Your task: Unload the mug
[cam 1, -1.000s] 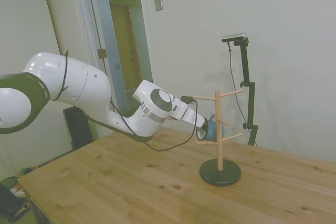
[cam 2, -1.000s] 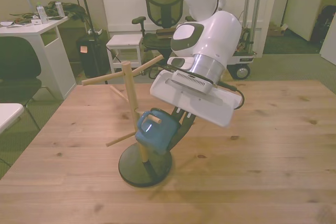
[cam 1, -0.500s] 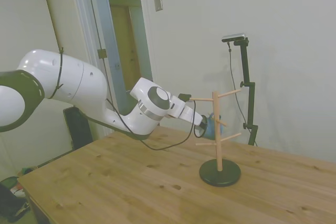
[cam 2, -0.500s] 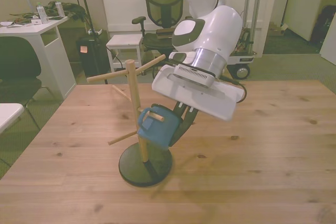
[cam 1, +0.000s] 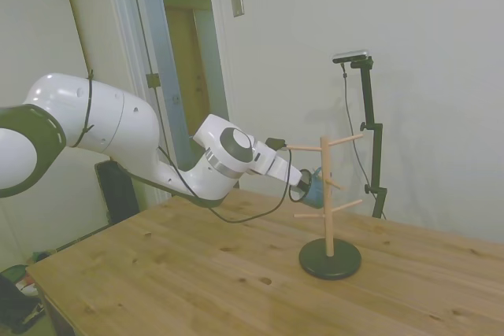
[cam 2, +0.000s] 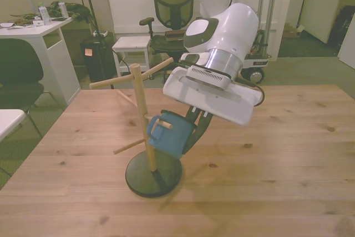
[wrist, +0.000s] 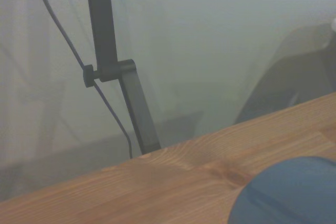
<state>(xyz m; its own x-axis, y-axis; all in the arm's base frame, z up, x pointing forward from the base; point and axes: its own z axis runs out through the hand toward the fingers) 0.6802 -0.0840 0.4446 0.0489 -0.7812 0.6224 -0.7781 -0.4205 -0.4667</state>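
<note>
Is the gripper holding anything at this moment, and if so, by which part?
The gripper holds the mug by its body, on the side away from the handle; that handle is looped over a peg of the wooden rack.

One mug (cam 2: pixel 169 134) and one wooden peg rack (cam 2: pixel 141 120) on one bench (cam 2: pixel 277 181). One robot arm (cam 1: pixel 118 135) is present.

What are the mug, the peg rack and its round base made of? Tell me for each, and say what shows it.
The mug: probably enamelled metal; smooth light-blue coat, thin wall, though glazed ceramic is possible. The peg rack: bare light wood; pale dowel post and pegs, matte, no paint. Its round base: black and matte, perhaps painted metal or wood; the pictures leave that open.
</note>
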